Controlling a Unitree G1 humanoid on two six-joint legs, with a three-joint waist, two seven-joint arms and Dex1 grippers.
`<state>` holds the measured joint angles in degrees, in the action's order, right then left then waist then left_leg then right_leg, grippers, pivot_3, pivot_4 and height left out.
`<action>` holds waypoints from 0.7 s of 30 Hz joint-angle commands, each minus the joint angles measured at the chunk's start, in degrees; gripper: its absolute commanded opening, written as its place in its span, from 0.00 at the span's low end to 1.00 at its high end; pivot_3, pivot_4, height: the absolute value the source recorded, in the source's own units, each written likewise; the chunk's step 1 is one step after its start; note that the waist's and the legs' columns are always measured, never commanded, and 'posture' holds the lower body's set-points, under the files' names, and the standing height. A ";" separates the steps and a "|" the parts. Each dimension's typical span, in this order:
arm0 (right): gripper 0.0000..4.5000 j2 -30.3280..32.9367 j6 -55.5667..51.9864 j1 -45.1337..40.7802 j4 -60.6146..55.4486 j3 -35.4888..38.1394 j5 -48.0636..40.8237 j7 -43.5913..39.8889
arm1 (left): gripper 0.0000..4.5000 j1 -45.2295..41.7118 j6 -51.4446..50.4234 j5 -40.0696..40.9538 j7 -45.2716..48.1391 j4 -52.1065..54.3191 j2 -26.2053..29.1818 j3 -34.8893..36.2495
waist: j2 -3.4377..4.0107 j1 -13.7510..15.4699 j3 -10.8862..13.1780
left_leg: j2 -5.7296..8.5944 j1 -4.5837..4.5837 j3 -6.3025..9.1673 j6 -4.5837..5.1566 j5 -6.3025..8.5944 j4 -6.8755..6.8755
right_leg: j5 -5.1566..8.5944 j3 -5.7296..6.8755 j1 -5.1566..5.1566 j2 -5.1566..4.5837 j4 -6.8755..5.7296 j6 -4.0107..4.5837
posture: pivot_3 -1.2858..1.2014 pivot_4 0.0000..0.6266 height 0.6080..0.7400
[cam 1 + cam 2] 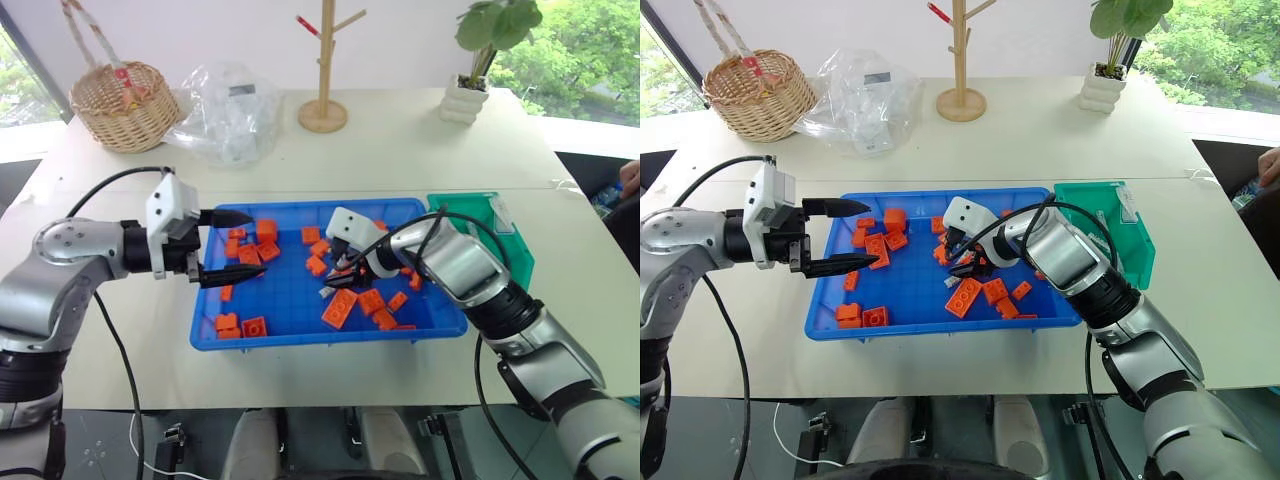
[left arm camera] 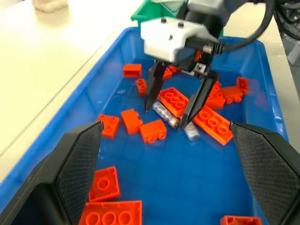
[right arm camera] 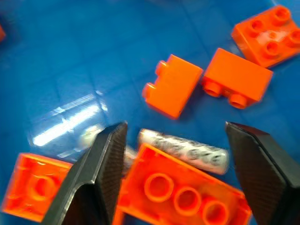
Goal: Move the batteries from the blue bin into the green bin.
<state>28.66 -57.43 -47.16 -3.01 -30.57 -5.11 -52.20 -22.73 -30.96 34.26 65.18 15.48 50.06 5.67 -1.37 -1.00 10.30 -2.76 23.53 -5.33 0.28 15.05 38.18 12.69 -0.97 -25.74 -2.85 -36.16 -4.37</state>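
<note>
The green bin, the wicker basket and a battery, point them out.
green bin [image 1: 1137,247], right eye view, outer side wall.
wicker basket [image 1: 125,105], left eye view, woven side.
battery [image 3: 187,149], right wrist view, middle of its body.

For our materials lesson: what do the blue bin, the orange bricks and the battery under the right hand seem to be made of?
Blue bin: probably moulded plastic, glossy; its floor reflects light.
Orange bricks: likely hard plastic, smooth, with studded tops and even colour.
Battery: seemingly metal with a shiny silver wrap and dark print; the casing beneath cannot be judged.
Right hand: open above it.
</note>
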 commanded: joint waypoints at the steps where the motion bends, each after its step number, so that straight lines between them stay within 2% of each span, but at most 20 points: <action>1: 0.75 0.80 3.97 -0.66 1.74 -1.14 2.26 0.35 | 1.00 -0.75 1.01 -0.16 0.07 0.38 -0.06 0.47 | 0.00 0.02 0.00 | 0.00 0.00 0.00 0.00 0.00 0.00 | 0.00 0.00 0.00 0.00 0.00 0.00 | 0.52 0.24 0.97; 15: 0.75 1.43 5.08 -0.29 2.00 -0.26 2.41 -1.89 | 1.00 0.14 1.64 -0.44 -0.57 0.58 -0.56 0.61 | -0.03 0.12 -0.02 | 0.00 -0.01 0.00 0.00 0.00 0.01 | 0.00 0.00 0.02 -0.01 0.00 0.00 | 0.52 0.24 0.97; 19: 0.49 1.01 4.44 0.00 1.01 0.36 1.95 -1.88 | 1.00 -0.15 1.79 -0.53 -0.48 0.24 -0.69 0.42 | -0.03 0.11 -0.02 | 0.00 -0.01 0.01 0.00 0.00 0.00 | 0.00 0.00 0.02 0.00 0.00 0.00 | 0.52 0.24 0.97; 21: 0.49 0.72 2.81 -0.18 -0.09 1.36 0.96 -1.97 | 1.00 -0.45 1.87 -0.60 -0.32 -0.03 -0.73 0.19 | -0.03 0.12 -0.02 | 0.00 -0.01 0.01 0.00 0.00 0.00 | 0.00 0.00 0.02 0.00 0.00 0.00 | 0.52 0.24 0.97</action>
<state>29.80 -53.50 -47.25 -0.83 -31.10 -2.98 -53.96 -22.57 -30.27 34.16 64.73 15.17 49.28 5.41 -1.39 -0.89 10.29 -2.76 23.52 -5.32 0.28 15.05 38.19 12.69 -0.98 -25.72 -2.85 -36.16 -4.38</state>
